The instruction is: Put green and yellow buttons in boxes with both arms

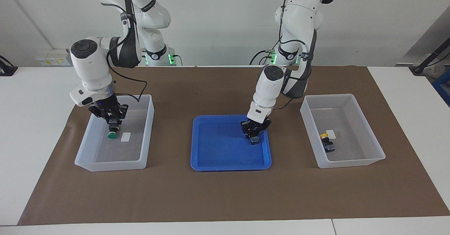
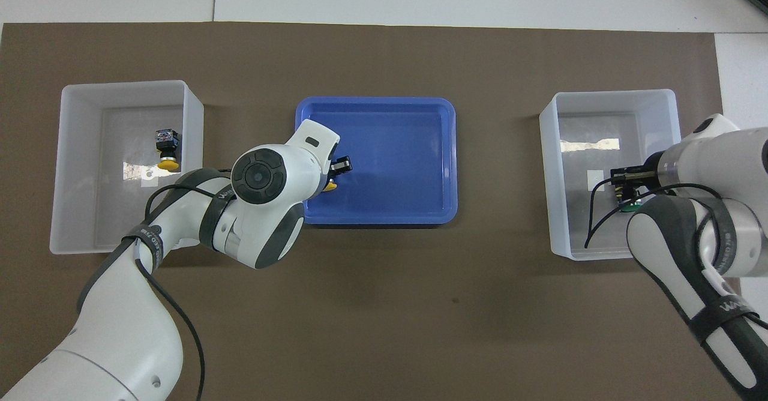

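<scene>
My left gripper (image 1: pixel 254 136) (image 2: pixel 337 170) is down in the blue tray (image 1: pixel 225 159) (image 2: pixel 408 149), shut on a yellow button (image 1: pixel 255 140) (image 2: pixel 329 186) at the tray's left-arm end. My right gripper (image 1: pixel 109 119) (image 2: pixel 624 188) hangs low in the box (image 1: pixel 112 165) (image 2: pixel 606 96) at the right arm's end, shut on a green button (image 2: pixel 630 207). A second green button (image 1: pixel 112 135) lies on that box's floor right under it. The other box (image 1: pixel 351 164) (image 2: pixel 120 86) holds a yellow button (image 1: pixel 327 141) (image 2: pixel 167 149).
A brown mat (image 1: pixel 225 192) covers the middle of the white table (image 1: pixel 35 122). The two boxes stand at the mat's two ends with the tray between them. Each box has a small white label (image 1: pixel 125 137) on its floor.
</scene>
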Controlling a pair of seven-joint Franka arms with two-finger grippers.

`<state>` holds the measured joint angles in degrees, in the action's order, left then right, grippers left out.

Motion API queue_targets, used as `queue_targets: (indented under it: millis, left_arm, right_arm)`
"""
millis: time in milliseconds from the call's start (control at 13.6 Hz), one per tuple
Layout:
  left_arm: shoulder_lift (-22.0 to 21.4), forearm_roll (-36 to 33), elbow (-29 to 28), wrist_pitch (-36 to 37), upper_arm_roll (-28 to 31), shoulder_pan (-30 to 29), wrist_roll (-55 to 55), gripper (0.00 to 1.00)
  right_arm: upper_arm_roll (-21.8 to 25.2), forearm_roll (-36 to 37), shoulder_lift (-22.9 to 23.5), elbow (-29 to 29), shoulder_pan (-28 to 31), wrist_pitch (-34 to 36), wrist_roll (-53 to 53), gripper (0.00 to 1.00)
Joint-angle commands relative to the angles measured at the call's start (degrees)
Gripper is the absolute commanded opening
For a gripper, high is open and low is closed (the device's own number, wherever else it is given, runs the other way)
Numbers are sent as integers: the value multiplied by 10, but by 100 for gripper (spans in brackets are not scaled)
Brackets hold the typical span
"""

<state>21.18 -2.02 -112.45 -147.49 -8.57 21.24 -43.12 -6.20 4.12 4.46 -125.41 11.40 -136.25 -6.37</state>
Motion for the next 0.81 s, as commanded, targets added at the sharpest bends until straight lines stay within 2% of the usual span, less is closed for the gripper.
queue_targets:
  millis: [0, 220, 441, 588, 661, 735]
  left_arm:
    - [-5, -4, 86, 118, 3, -20, 0, 0]
    - [-12, -5, 166, 235, 3, -57, 9, 0]
    - [-12, -4, 223, 328, 4, -109, 121, 0]
    - [-11, -3, 240, 363, 4, -151, 201, 0]
    - [-11, -4, 243, 374, 3, -172, 243, 0]
    - [-11, -3, 247, 379, 4, -191, 278, 0]
  right_arm:
    - [-8, -15, 19, -12, 6, -32, -43, 0]
    - [-7, -15, 46, -12, 13, -49, -78, 0]
    - [-7, -16, 51, -12, 10, -56, -60, 2]
    - [-7, -16, 51, -12, 10, -56, -58, 3]
    - [-7, -16, 51, -12, 10, -56, -58, 6]
    - [-7, -16, 51, -12, 11, -56, -58, 18]
